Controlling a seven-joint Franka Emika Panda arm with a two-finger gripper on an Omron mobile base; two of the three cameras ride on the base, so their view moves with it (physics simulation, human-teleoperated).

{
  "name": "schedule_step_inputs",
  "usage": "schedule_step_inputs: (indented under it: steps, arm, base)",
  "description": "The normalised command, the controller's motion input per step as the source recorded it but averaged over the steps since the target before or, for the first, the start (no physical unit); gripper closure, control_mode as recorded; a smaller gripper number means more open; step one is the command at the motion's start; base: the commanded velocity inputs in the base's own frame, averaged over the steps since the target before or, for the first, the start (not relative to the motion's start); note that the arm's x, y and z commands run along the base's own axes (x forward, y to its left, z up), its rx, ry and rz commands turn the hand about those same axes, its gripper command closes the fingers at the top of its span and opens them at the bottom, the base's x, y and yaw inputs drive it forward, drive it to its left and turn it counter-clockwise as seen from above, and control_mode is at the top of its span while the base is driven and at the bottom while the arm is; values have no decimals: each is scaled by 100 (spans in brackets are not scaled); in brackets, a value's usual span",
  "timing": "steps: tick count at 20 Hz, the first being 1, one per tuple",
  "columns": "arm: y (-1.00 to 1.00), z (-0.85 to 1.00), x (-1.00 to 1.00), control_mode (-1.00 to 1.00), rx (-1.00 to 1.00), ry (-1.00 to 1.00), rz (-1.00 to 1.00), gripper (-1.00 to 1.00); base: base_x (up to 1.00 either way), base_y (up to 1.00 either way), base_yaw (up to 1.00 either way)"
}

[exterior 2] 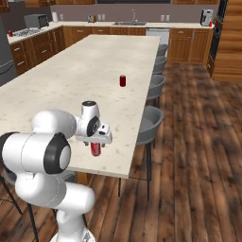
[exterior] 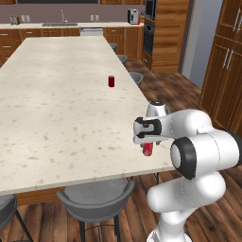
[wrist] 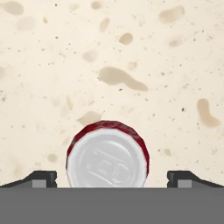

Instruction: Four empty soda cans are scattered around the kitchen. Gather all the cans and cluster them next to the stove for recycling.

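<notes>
A red soda can (wrist: 107,153) with a silvery top stands upright on the island counter (exterior: 56,118) near its front right edge. My gripper (wrist: 112,177) hangs straight over it, open, with one finger on each side of the can and a clear gap on both sides. From the base views the can (exterior: 148,150) (exterior 2: 96,149) shows just below the hand. A second can (exterior: 111,81) (exterior 2: 123,81) stands farther along the island. A third small red can (exterior 2: 10,33) sits on the far left counter beside the stove (exterior 2: 24,31).
Grey stools (exterior: 97,198) (exterior 2: 150,124) line the island's right side and near end. A coffee machine (exterior 2: 206,17) and a sink (exterior 2: 128,22) are on the back counter. Wooden cabinets (exterior: 227,61) stand to the right across open wood floor.
</notes>
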Motion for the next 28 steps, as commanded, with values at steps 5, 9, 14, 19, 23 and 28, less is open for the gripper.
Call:
schedule_step_inputs:
  steps: [5,9,14,19,23,28]
  arm:
    - [0,0,7,-100,0,0,0,-100]
    - [0,0,2,-100,0,1,0,-100]
    - [0,-5,0,-100,0,1,0,-100]
    - [0,-9,0,-100,0,1,0,-100]
    - [0,-6,0,-100,0,1,0,-100]
    - [0,-1,0,-100,0,0,0,-100]
  base:
    - [0,0,0]
    - [0,0,0]
    - [0,0,0]
    - [0,0,0]
    - [0,0,0]
    - [0,0,0]
